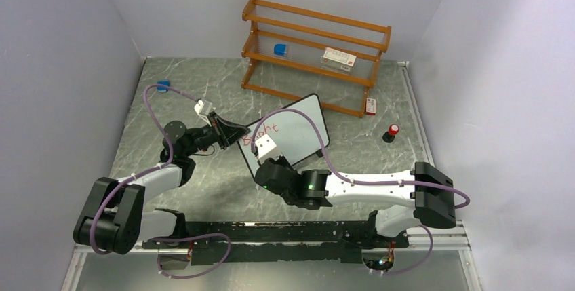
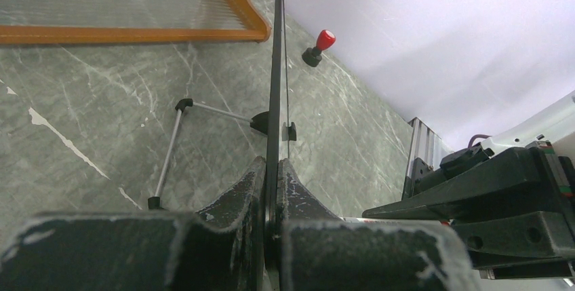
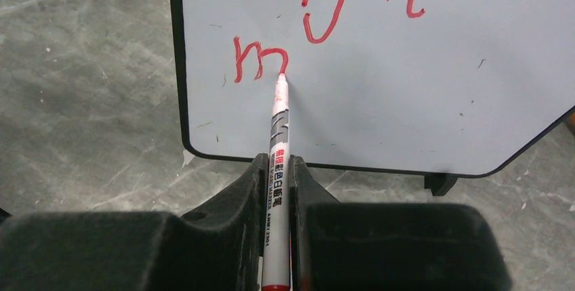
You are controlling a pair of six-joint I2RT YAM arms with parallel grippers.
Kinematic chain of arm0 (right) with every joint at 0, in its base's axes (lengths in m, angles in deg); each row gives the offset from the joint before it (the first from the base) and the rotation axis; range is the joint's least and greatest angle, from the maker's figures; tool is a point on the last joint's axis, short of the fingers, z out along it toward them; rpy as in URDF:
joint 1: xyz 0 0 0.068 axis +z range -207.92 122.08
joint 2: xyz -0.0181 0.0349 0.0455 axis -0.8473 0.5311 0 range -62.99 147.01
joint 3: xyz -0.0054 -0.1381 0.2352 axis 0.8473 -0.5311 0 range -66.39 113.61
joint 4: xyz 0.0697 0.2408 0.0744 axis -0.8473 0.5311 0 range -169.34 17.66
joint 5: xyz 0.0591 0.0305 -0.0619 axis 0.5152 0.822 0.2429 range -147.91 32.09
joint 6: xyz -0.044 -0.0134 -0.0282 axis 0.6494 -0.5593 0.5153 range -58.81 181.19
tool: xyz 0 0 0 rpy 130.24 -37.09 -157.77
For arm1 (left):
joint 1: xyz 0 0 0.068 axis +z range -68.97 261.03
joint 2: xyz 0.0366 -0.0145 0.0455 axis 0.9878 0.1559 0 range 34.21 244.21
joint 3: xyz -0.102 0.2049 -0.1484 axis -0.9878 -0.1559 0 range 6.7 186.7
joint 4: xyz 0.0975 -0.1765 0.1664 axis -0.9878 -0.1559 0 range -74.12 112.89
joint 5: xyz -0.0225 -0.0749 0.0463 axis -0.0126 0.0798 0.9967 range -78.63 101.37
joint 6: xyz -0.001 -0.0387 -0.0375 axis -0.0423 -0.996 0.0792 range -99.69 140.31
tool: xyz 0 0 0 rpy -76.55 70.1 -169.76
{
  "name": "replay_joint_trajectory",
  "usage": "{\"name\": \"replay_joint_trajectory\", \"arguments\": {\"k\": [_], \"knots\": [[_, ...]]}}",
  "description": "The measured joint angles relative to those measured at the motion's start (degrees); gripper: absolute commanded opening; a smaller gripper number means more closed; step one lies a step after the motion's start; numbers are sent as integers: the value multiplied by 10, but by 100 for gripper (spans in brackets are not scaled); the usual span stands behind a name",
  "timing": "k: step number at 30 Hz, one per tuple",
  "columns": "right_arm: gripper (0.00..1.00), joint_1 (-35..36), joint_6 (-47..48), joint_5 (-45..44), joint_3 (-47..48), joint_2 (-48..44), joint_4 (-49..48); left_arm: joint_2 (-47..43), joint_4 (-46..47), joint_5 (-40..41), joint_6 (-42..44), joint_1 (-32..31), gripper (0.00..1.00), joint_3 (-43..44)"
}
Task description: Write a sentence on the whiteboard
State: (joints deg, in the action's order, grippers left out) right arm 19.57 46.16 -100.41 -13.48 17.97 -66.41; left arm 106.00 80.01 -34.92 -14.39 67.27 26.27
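- Right wrist view: the right claw (image 3: 276,162) is clamped on a red whiteboard marker (image 3: 279,135). Its tip touches the whiteboard (image 3: 407,101) at the end of a red "m" beneath a first written line. The grip along the barrel probably keeps the strokes steady.
- Left wrist view: the left claw (image 2: 272,169) is pinched on the board's left edge, seemingly to brace it against the marker's push.
- Top view: propped on its wire stand (image 2: 169,155), the board sits mid-worktop (image 1: 380,162), just before the wooden shelf (image 1: 315,53) at the far edge.
- The sentence looks unfinished, its second line barely begun.
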Motion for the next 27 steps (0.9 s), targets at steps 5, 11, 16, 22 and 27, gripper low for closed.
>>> {"name": "replay_joint_trajectory", "arguments": {"k": [5,11,16,22,27], "knots": [[0,-1,-4,7,0,0,10,-1,-1,0,0,0,5,0],[0,-1,-4,8,-4,-3,9,-2,-2,0,2,-1,5,0],[0,-4,-3,10,-24,-28,1,-2,-2,0,2,-2,5,0],[0,-12,-4,7,-33,-45,-23,-2,-2,0,3,-2,5,0],[0,-21,-3,8,-39,-46,-37,-3,-3,0,3,-2,5,0]]}}
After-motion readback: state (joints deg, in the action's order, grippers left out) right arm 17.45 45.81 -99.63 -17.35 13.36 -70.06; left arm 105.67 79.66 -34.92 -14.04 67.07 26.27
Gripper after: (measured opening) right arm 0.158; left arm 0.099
